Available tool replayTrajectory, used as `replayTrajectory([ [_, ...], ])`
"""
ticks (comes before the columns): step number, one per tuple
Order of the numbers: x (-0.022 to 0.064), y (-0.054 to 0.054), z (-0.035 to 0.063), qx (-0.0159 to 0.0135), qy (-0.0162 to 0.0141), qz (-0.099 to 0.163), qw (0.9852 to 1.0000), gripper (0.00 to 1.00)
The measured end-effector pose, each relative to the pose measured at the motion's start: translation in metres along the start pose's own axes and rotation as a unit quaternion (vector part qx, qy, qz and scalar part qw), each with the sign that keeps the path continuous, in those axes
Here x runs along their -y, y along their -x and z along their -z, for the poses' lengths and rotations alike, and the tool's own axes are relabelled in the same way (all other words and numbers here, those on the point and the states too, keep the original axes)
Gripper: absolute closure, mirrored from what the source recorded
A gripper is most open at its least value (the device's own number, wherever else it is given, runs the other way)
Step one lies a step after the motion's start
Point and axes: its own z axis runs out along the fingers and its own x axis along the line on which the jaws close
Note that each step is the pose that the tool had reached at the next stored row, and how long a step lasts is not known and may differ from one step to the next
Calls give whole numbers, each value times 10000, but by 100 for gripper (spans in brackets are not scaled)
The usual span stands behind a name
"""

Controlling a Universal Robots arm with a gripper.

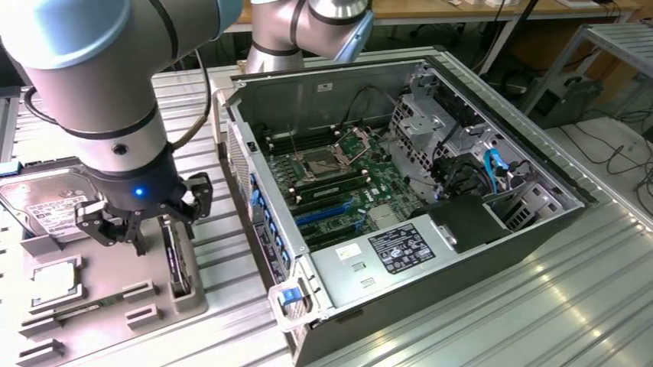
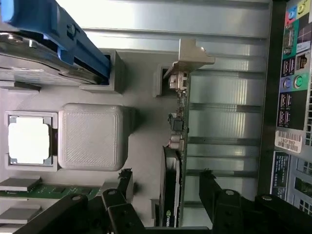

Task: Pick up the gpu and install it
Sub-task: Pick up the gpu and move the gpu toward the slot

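The gpu [image 1: 180, 267] stands on edge in a slot of the grey parts tray [image 1: 112, 313], beside the open computer case [image 1: 408, 191]. In the wrist view the gpu [image 2: 178, 146] is a thin green board with a dark cooler and a silver end bracket [image 2: 192, 53]. My gripper [image 1: 153, 229] hangs just above the tray, open. Seen from the wrist, the gripper [image 2: 166, 174] has one black finger on each side of the card's cooler end, with gaps between fingers and card. Nothing is held.
On the tray [image 2: 141, 126] also lie a hard drive [image 1: 46, 202] with a blue rail [image 2: 63, 39], a square processor chip [image 2: 28, 141] and memory sticks [image 2: 29, 187]. The case's rear port panel [image 2: 292, 97] stands close beside the tray. The motherboard [image 1: 347, 191] lies exposed inside the case.
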Motion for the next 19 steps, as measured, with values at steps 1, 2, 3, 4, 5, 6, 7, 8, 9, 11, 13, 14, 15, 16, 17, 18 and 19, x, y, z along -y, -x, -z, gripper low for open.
replayTrajectory([
  [1, 0, 0, -49, 0, 0, -20, 10000, 34],
  [2, 0, 1, -93, 0, 0, -38, 10000, 34],
  [3, 1, 6, -118, 1, -1, -67, 10000, 34],
  [4, 1, 10, -140, 1, -1, -102, 9999, 34],
  [5, 1, 12, -162, 0, -2, -133, 9999, 34],
  [6, 1, 12, -185, 1, -2, -139, 9999, 34],
  [7, 1, 13, -214, 1, -2, -141, 9999, 34],
  [8, 2, 13, -237, 0, -2, -143, 9999, 34],
  [9, 2, 13, -255, 0, -2, -144, 9999, 34],
  [11, 2, 13, -299, 0, -3, -146, 9999, 34],
  [13, 2, 13, -334, 1, -3, -147, 9999, 34],
  [14, 3, 13, -333, 0, -5, -147, 9999, 34],
  [15, 3, 13, -333, 0, -5, -147, 9999, 34],
  [16, 2, 13, -334, 0, -5, -147, 9999, 34],
  [17, 2, 13, -334, 0, -6, -147, 9999, 34],
  [18, 4, 12, -336, 0, -9, -148, 9999, 42],
  [19, 11, 14, -338, 1, -9, -146, 9999, 42],
])
